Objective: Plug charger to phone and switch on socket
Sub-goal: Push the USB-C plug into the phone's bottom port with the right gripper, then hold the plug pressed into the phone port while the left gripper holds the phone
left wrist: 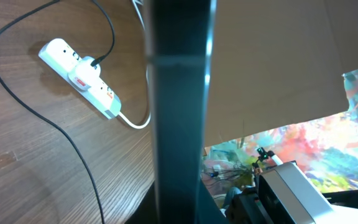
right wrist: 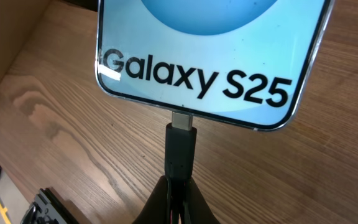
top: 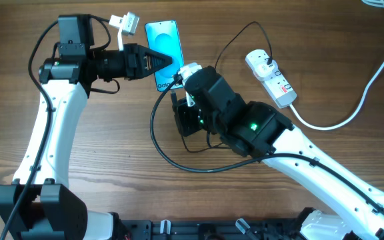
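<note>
The right gripper (right wrist: 178, 190) pinches the black charger connector (right wrist: 182, 146), its metal tip meeting the bottom edge of the Galaxy S25 phone (right wrist: 210, 56); the left gripper (top: 170, 63) clamps that phone at upper centre; the power strip (top: 272, 79) lies upper right.

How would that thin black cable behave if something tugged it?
Probably floppy: the charger cable lies in loose loops on the table, so it should trail along, not push. Its connector looks rigid, standing straight from the right gripper toward the Galaxy S25 phone.
</note>
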Controlling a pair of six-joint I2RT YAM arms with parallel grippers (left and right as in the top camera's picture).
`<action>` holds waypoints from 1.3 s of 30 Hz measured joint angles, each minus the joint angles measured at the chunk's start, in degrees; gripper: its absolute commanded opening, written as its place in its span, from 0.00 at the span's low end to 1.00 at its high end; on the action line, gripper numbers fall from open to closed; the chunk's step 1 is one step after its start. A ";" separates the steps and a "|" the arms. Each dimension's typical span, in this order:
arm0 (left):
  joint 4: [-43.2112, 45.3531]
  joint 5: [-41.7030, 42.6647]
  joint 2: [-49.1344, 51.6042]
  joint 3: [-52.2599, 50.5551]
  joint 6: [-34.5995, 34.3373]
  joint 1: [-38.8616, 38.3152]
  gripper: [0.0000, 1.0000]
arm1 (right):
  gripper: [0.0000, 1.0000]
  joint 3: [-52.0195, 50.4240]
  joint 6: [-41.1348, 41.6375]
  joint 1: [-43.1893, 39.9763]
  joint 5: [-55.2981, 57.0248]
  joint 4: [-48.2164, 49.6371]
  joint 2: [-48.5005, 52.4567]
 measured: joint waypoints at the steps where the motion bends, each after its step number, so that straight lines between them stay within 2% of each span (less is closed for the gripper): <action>1: 0.00 0.00 0.00 0.00 0.31 0.00 0.04 | 0.05 0.00 -0.02 0.00 0.00 0.00 0.00; 18: 0.02 1.33 0.00 0.00 1.90 0.00 0.04 | 0.05 0.00 -0.02 -0.76 0.61 0.04 0.00; 25: 2.14 1.49 0.00 0.00 2.08 0.00 0.04 | 0.05 0.00 -0.33 -0.74 -4.59 -0.94 0.00; 39: 2.16 1.49 0.00 0.00 2.08 0.00 0.04 | 0.05 0.00 0.46 -0.76 -0.37 0.17 0.00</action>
